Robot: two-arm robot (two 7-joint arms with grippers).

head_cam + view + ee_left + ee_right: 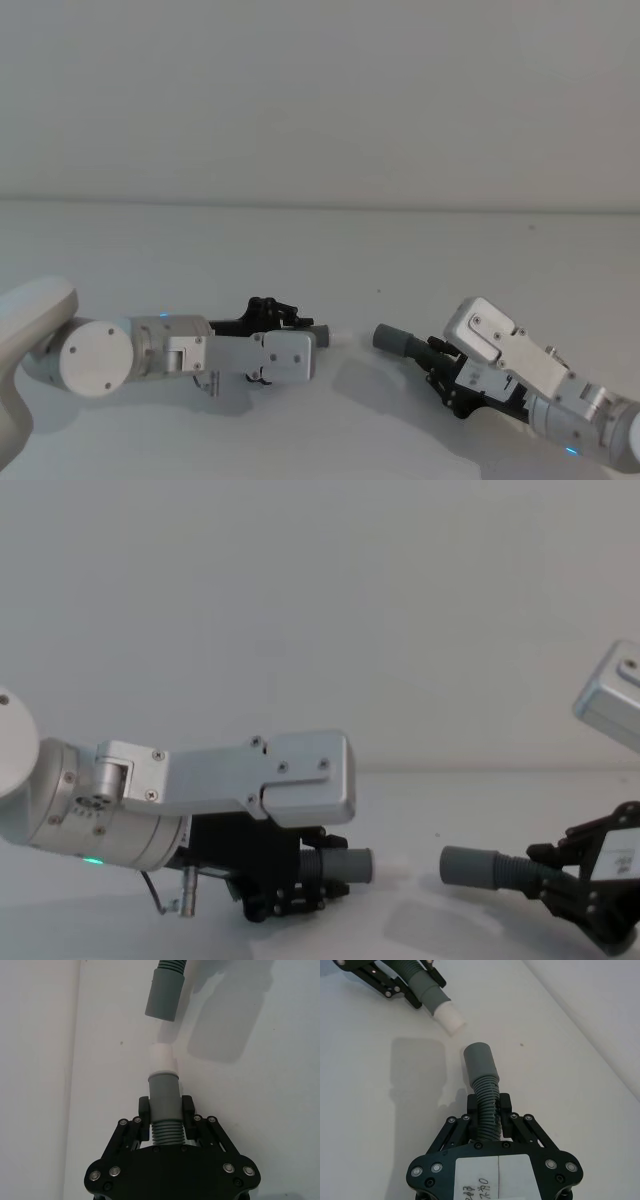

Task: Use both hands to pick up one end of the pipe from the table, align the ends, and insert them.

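Here left claw (166, 1110), right claw (489, 1110) level, facing, gripping pipe (486, 1094).

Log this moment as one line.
left gripper: shut on white-tipped hose | right gripper: shut on grey-cuffed hose | ends facing, apart

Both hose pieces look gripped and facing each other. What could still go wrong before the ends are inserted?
1. The left black parallel-jaw gripper holds its dark grey ribbed hose piece with the pale narrow cuff out front; the wide grey cuff sits slightly off-axis, so the tip may catch the rim.
2. The right black gripper clamps the flexible ribs of its hose, well behind the cuff, so that hose could buckle under push.
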